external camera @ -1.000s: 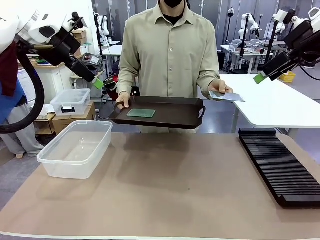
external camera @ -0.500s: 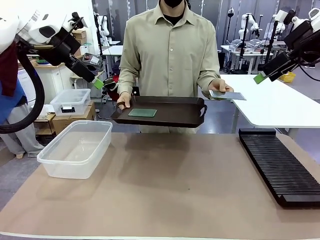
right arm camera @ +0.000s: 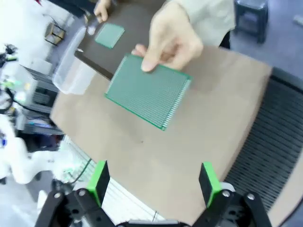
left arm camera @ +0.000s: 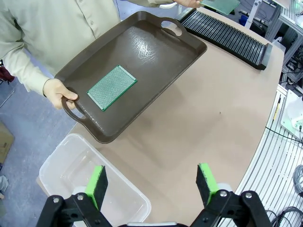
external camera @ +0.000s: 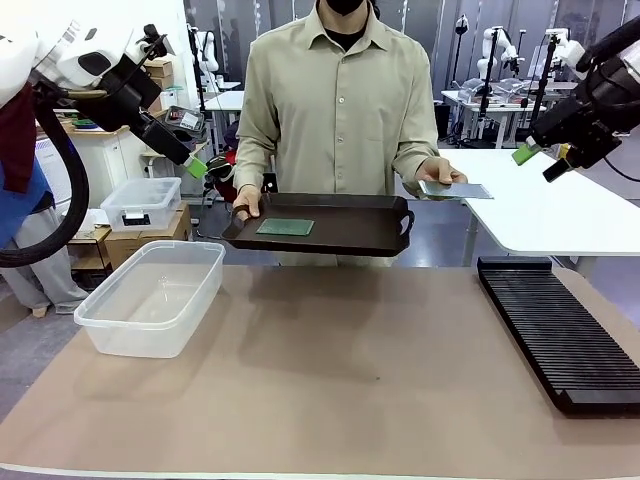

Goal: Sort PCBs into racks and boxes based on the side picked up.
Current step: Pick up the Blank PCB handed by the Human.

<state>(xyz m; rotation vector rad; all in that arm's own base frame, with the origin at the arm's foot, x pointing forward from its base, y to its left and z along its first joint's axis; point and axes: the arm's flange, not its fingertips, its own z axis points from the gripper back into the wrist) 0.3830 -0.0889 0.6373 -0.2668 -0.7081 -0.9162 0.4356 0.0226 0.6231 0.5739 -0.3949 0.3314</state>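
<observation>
One green PCB (external camera: 285, 227) lay flat, upper centre-left of the frame. A second PCB (external camera: 476, 190) was held level, upper right of centre. The black slotted rack (external camera: 560, 330) lay lower right; the clear tub (external camera: 130, 335) stood open, mid-left.

The right wrist view is blurred throughout. There the black rack (right arm camera: 267, 132) is only soft dark stripes, cut off by the right edge. The tray PCB (right arm camera: 110, 35) is too small and smeared to show any detail. The brown tray (right arm camera: 135, 16) under it runs out of the top edge. The person's hand (right arm camera: 173, 40) covers the middle of one edge of the held PCB (right arm camera: 147, 97). From the front, that held PCB lies nearly edge-on, so its face cannot be read, and the rack runs off the right edge. In the left wrist view the clear tub (left arm camera: 71, 165) is clipped by the bottom edge and partly hidden behind the fingers (left arm camera: 98, 182) of the left tool (left arm camera: 151, 182).
</observation>
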